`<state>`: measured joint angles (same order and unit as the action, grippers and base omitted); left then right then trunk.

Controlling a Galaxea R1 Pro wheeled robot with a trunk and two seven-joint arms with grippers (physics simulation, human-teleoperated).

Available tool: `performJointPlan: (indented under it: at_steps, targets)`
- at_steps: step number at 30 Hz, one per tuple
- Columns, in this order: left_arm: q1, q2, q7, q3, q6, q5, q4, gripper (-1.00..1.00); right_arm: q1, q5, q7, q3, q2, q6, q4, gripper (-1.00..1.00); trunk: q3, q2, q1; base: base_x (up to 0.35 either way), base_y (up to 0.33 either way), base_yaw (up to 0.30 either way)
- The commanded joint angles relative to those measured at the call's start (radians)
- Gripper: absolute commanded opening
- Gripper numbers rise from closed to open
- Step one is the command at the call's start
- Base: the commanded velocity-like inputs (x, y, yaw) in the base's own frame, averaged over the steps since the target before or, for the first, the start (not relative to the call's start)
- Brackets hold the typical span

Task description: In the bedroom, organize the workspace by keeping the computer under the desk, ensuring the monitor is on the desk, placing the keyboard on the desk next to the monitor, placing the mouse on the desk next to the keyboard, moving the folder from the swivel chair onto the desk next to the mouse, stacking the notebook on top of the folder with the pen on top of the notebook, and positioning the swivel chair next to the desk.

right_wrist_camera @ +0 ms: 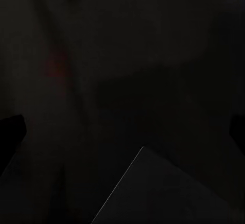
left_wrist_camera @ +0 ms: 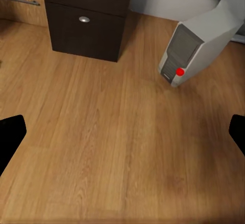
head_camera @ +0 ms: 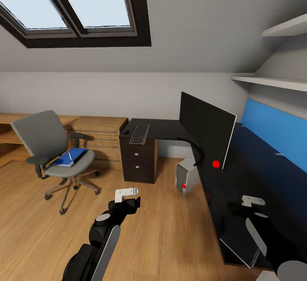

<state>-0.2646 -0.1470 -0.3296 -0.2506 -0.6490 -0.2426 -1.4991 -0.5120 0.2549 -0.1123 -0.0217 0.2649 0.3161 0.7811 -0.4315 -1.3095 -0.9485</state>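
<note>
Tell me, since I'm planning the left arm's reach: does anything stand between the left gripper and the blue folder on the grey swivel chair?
Nothing visible does. Bare wooden floor separates the left gripper from the grey swivel chair; the flat blue folder lies on its seat with a pen on top.

Blue folder [head_camera: 71, 157] on swivel chair [head_camera: 47, 142]

One swivel chair [head_camera: 51, 150], one monitor [head_camera: 204, 128], one keyboard [head_camera: 140, 133], one computer [head_camera: 186, 175].

Computer [left_wrist_camera: 196, 50]: silver-grey tower, dark front panel, red light, standing on wooden floor [left_wrist_camera: 112, 147]. Desk drawer unit [left_wrist_camera: 87, 22]: dark, two round silver knobs, well apart from the computer. Left gripper [left_wrist_camera: 122, 137]: black fingertips [left_wrist_camera: 10, 134] spread wide, nothing between.
</note>
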Motion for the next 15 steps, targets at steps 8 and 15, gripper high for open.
performJointPlan:
  at_steps: [8, 15]
  targets:
    - [-0.001, 0.0, -0.009, -0.001, -0.003, -0.011, -0.001, 1.0, 0.0, 0.01, -0.006, 0.002, 0.0, 0.003, 0.003, 1.0, -0.001, -0.001, 0.0, -0.142, 0.0, 0.0]
    - [-0.001, 0.0, -0.009, -0.001, -0.003, -0.011, -0.001, 1.0, 0.0, 0.01, -0.004, 0.002, 0.0, 0.003, 0.002, 1.0, -0.001, -0.001, 0.0, -0.038, 0.0, 0.0]
